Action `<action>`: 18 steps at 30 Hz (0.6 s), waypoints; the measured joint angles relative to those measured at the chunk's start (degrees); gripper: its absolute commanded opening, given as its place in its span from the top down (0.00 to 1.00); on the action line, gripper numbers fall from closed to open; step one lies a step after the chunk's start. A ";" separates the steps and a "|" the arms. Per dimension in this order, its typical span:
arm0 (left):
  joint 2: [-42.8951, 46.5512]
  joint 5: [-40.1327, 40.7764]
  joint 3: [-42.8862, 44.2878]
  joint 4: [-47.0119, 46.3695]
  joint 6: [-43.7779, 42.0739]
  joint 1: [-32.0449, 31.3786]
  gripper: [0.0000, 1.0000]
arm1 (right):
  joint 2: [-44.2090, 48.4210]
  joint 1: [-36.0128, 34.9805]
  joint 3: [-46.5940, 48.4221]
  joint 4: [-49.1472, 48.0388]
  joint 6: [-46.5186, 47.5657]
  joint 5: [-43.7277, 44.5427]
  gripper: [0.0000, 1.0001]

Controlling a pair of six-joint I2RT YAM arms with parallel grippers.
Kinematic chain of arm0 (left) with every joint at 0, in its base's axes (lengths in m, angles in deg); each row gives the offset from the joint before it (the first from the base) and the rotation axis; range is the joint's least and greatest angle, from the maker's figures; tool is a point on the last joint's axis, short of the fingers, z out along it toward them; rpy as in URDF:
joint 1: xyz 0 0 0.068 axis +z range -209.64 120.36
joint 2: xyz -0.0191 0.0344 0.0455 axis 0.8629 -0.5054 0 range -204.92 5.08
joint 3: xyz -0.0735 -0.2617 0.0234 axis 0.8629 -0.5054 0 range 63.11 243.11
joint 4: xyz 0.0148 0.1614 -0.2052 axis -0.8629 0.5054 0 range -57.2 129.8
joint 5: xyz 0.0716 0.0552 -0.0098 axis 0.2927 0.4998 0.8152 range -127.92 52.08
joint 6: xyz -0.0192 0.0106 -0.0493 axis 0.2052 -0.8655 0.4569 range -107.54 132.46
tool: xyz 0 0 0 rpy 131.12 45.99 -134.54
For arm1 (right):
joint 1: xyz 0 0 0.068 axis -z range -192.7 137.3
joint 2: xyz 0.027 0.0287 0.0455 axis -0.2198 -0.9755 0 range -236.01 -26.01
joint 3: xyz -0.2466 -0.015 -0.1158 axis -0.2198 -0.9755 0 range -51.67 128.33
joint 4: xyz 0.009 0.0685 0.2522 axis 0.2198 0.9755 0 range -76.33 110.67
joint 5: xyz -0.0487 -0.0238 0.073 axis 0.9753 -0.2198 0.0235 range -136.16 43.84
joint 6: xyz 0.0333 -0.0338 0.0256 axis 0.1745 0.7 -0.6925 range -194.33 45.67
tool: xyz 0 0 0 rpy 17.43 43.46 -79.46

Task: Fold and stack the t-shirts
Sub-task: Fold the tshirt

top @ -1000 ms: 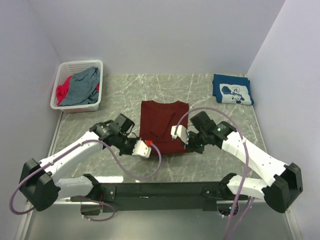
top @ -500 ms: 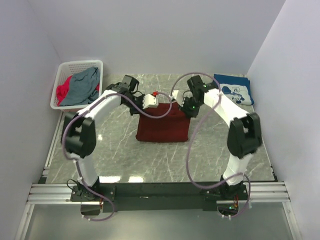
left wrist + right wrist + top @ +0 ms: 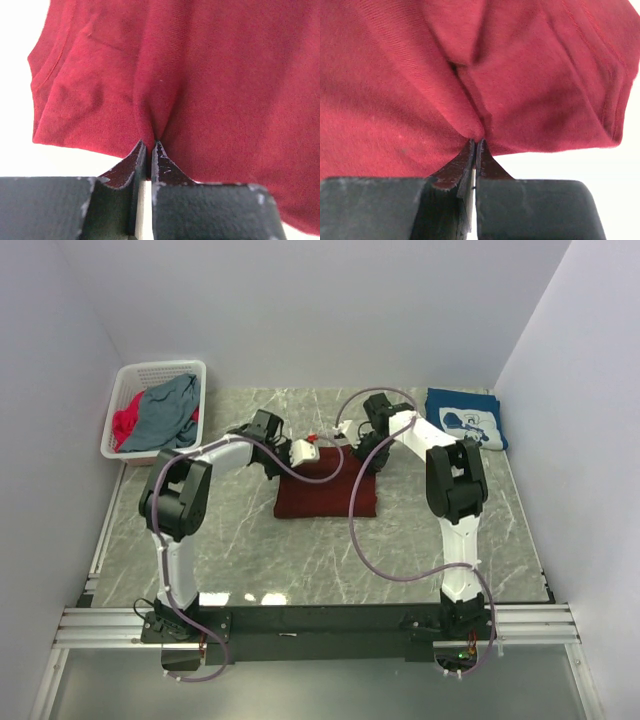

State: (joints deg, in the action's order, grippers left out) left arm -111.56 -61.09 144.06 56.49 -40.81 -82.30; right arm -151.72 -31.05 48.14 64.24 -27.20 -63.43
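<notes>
At the far left the white basket [image 3: 118,380] holds a grey-blue shirt [image 3: 168,412] and a bright-pink shirt [image 3: 123,426], both unfolded; I judge them waiting their turn. My left gripper [image 3: 148,148] is clenched on a pinch of the maroon shirt [image 3: 326,492], the cloth puckering up from between its tips. That shirt lies mid-table as a short rectangle, seemingly doubled over, with both my grips at its far edge. My right gripper [image 3: 475,145] is likewise clamped on a fold of the same maroon cloth. At the far right corner the navy shirt [image 3: 466,420] lies folded, print up, well apart. So I judge I am mid-fold on the maroon one; next I should set the held edge down square on the layer beneath, let go with both at once, and lift clear without dragging it.
</notes>
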 measured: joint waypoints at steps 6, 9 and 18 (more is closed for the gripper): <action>10.49 0.09 -13.86 -0.04 -0.39 -2.99 0.91 | 7.10 -0.57 -11.80 -2.97 -4.04 -4.13 1.00; 16.59 -0.57 -20.63 2.47 -0.35 -5.57 0.85 | 13.14 -2.05 -21.20 -2.38 -5.79 -7.23 1.00; 27.10 -4.33 -26.45 14.86 1.99 -7.85 0.40 | 24.13 -3.08 -27.12 5.88 -11.56 -17.79 0.49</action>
State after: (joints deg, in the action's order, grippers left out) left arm -84.45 -65.42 117.61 71.35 -38.82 -90.14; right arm -127.59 -34.13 21.02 70.12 -38.76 -81.23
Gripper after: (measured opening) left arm 0.542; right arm 0.502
